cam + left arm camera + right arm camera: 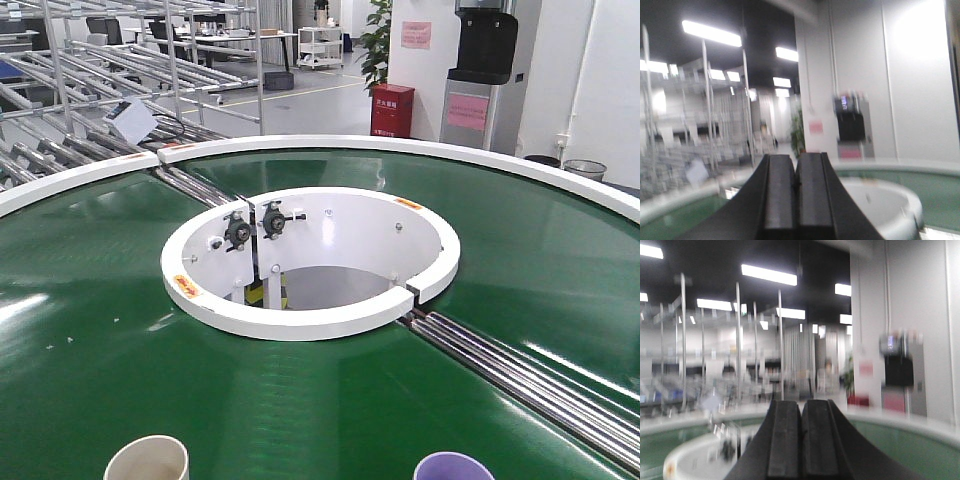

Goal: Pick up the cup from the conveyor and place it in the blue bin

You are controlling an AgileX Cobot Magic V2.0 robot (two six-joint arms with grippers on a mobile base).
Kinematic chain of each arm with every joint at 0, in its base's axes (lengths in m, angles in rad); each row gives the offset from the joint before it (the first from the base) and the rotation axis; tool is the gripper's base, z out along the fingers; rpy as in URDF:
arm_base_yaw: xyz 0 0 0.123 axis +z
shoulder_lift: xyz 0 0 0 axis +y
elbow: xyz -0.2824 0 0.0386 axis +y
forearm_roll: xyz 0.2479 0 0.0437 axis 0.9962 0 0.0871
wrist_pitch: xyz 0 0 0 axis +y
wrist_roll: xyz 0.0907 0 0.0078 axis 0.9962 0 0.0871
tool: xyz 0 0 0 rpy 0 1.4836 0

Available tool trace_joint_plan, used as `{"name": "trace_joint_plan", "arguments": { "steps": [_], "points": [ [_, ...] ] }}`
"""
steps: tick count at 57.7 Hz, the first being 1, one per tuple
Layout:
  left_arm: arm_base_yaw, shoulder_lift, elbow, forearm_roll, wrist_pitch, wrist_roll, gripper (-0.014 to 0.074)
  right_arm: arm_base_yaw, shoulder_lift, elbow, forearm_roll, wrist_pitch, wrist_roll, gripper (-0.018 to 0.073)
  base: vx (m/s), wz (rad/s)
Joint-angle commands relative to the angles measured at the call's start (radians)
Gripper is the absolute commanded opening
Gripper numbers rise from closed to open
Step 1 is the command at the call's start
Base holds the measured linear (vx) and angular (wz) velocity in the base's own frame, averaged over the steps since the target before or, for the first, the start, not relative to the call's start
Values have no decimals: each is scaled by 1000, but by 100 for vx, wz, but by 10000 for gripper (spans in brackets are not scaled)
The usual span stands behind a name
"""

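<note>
The conveyor (90, 330) fills the front view, its green belt running around the white collar (300, 320), with steel rollers (520, 370) at the seam on the right. Two cups stand upright at the near edge of the belt, well apart: a cream cup (146, 458) on the left and a purple cup (453, 466) on the right. Only their rims show. They are probably close to the robot, so a short reach should be enough.

The left gripper (796, 167) and the right gripper (801, 410) are both clenched, fingers pressed together with nothing between them. Each looks level across the ring, above the belt, which I judge to be a waiting pose that leaves the belt free. Both wrist views are blurred. The blue bin is in no view, so the grasp is not yet begun
</note>
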Motion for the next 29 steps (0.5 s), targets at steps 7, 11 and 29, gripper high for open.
{"name": "trace_joint_plan", "arguments": {
  "steps": [7,11,29],
  "points": [
    [0,278,-420,3,107,134,-2,-3,258,-391,-16,14,-59,-9,0,0],
    [0,408,-520,3,147,125,-2,-3,365,-481,-35,51,-88,-9,0,0],
    [0,733,-616,-4,135,126,-2,-3,695,-565,-35,7,-156,-9,0,0]
  ]
}}
